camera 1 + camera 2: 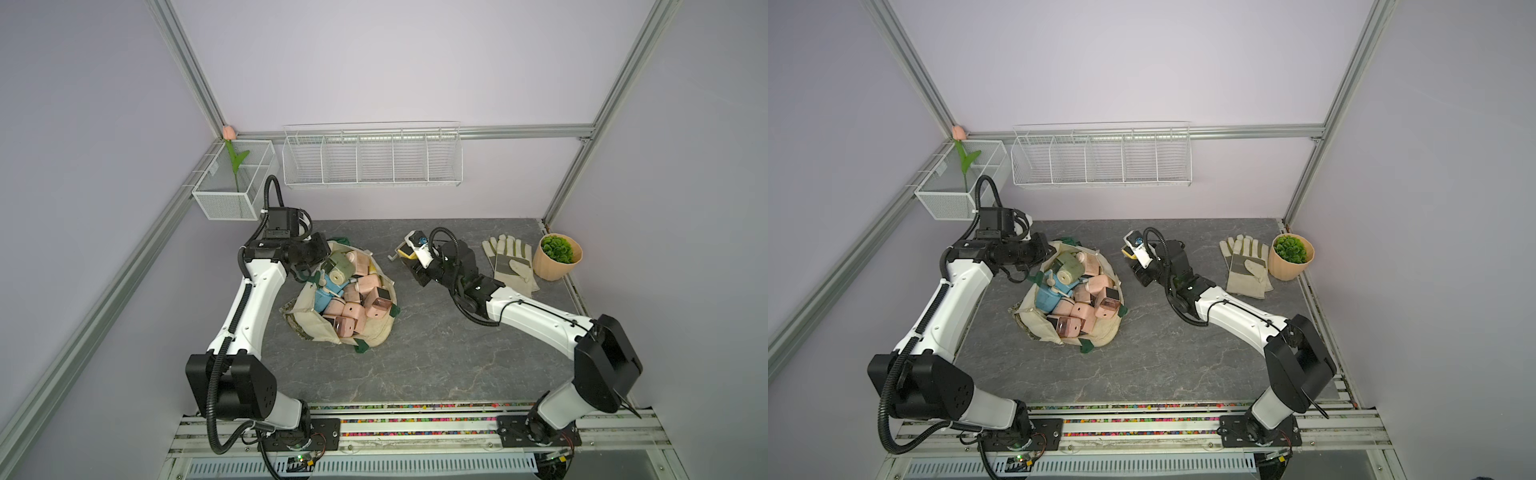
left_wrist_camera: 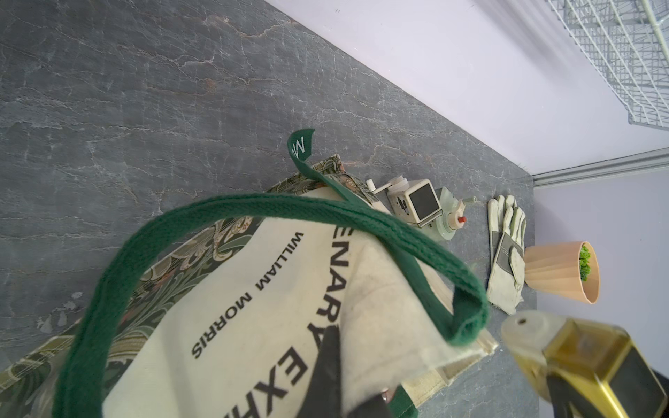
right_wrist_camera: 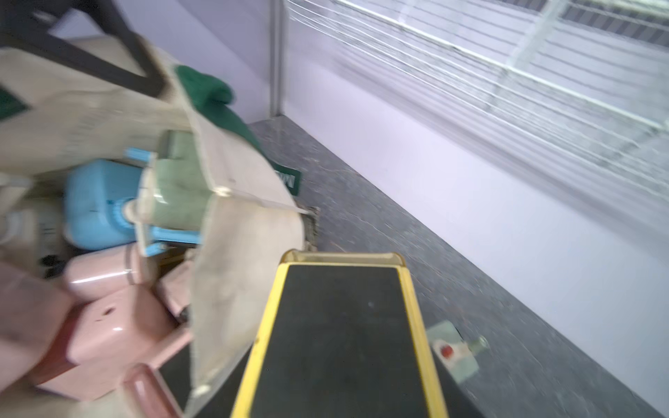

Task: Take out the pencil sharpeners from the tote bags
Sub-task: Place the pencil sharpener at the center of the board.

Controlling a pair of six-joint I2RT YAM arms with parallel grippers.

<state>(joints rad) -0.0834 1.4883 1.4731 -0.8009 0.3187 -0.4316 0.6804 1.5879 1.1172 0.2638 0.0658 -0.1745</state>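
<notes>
Left jaws pinched shut on the far-left rim of the cream canvas tote bag (image 1: 320,328), pastel plastic pencil sharpeners (image 1: 353,305) heaped inside. Right jaws clasp a yellow dark-windowed sharpener (image 3: 336,325) right of it; best lowered gently onto the grey desk (image 1: 436,357).

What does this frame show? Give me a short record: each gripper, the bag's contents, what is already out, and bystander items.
left gripper: shut on the rim of the tote bag
right gripper: shut on a yellow sharpener, outside the bag
in bag: heap of pink, blue and green sharpeners
already out: cream sharpener and pale green sharpener on the table
bystanders: gloves, plant pot
</notes>
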